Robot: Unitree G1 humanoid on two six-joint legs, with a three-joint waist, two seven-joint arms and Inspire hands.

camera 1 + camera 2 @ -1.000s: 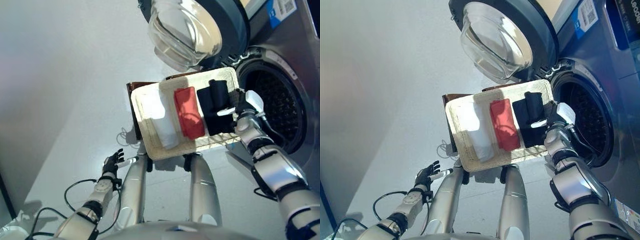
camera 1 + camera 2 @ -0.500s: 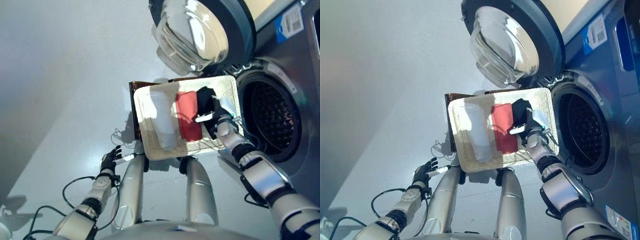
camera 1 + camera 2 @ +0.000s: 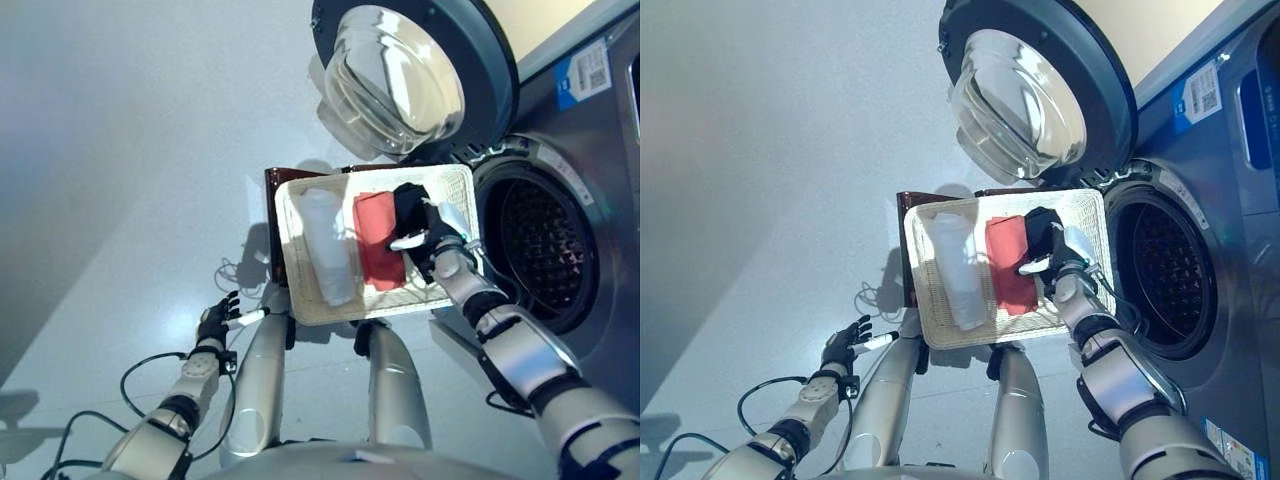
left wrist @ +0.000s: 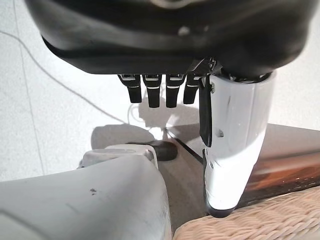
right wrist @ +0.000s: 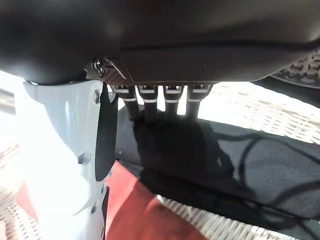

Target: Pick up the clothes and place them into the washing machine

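A: What is seen from left to right?

B: The left hand (image 3: 213,325) is held low, fingers relaxed, idle. Folded white cloth (image 3: 326,243), red cloth (image 3: 378,238) and black cloth (image 3: 408,203) are laid in a wicker tray (image 3: 300,305).

A: And the right hand (image 3: 430,240)?

B: Its fingers are laid on the black cloth; the hand is open, not gripping. The washing machine drum (image 3: 538,250) is left open for loading.

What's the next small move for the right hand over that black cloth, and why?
Probably close the fingers on the black cloth. The right hand sits above it in the wicker tray, fingers straight and holding nothing, and the washing machine drum stands open alongside.
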